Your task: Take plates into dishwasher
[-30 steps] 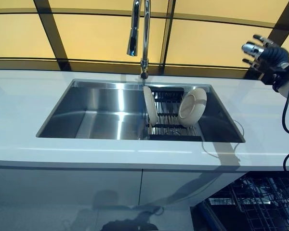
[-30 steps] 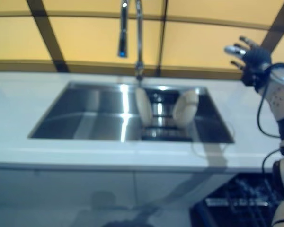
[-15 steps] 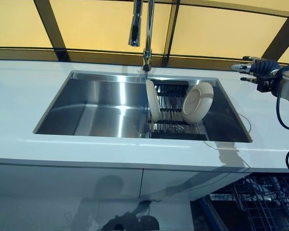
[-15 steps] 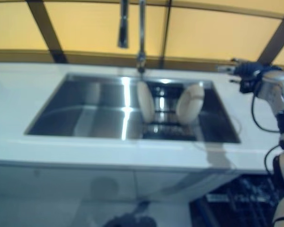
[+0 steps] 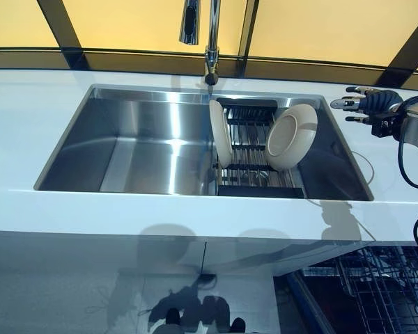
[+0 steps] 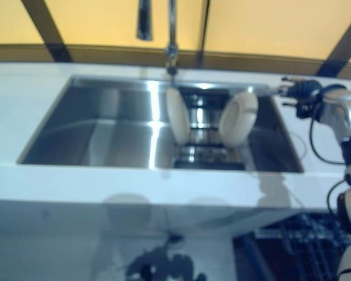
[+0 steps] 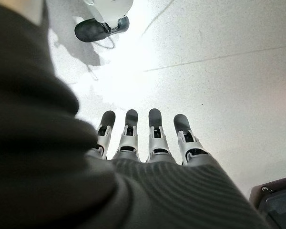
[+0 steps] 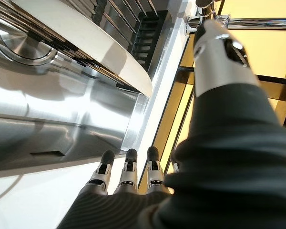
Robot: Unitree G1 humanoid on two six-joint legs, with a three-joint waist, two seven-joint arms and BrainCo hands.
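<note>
Two cream plates stand on edge in a black rack [image 5: 254, 156] in the right part of the steel sink [image 5: 146, 149]. One plate [image 5: 220, 132] stands at the rack's left end. The other plate [image 5: 290, 137] leans at its right end and also shows in the right wrist view [image 8: 90, 43]. My right hand [image 5: 373, 104] hovers over the white counter just right of the sink, fingers straight and pointing at the right plate, holding nothing. My left hand [image 7: 148, 138] shows only in its wrist view, fingers straight, hanging over the floor.
A tall chrome faucet [image 5: 210, 35] rises behind the sink's middle. The white counter [image 5: 28, 104] runs all around the sink. The open dishwasher's wire rack [image 5: 376, 292] shows at the lower right, below the counter. Yellow wall panels stand behind.
My right hand has come down from in front of the wall to counter height and reached left toward the right plate. The camera has tilted down.
</note>
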